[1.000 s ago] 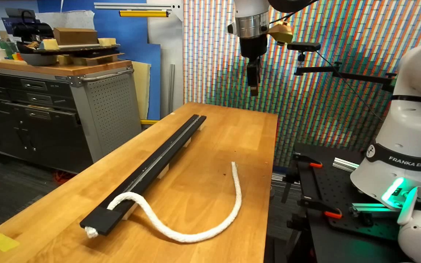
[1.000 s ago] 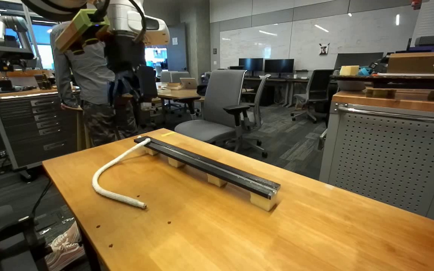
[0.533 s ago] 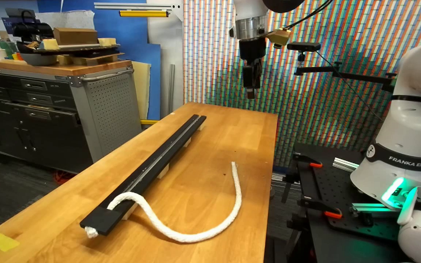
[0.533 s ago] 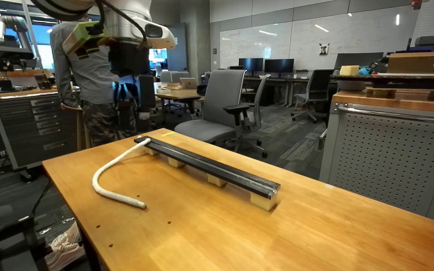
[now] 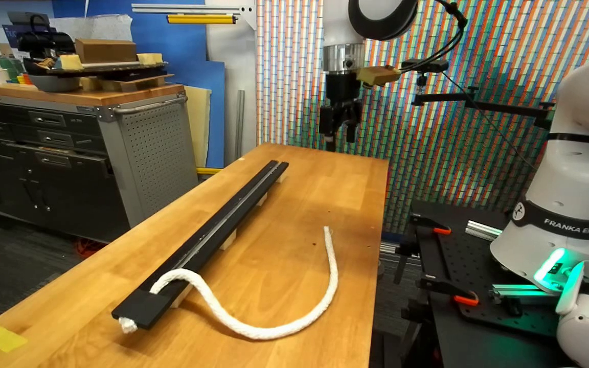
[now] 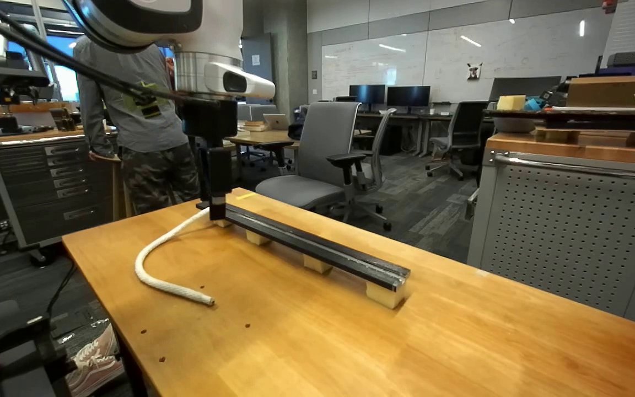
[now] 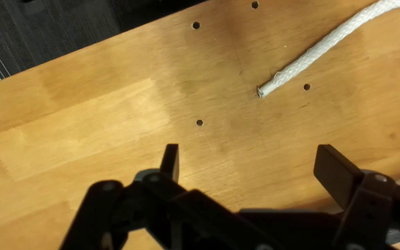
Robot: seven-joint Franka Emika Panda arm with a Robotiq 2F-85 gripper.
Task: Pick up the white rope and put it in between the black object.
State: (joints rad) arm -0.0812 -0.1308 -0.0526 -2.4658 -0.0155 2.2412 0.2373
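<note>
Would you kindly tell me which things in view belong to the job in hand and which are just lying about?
Part of the job:
white rope
black object, with its lengthwise groove
gripper, open

Apparently not involved:
yellow tape strip
cardboard box
gray office chair

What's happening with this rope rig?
A Franka arm has its gripper open above the wooden table, holding nothing. One end of the white rope is tucked under a black cover at the end of a long grooved black bar; the rest curves out over the table. In the wrist view, the rope's free end lies beyond the fingers, not between them. Picking it up and laying it into the bar is still to do.
</note>
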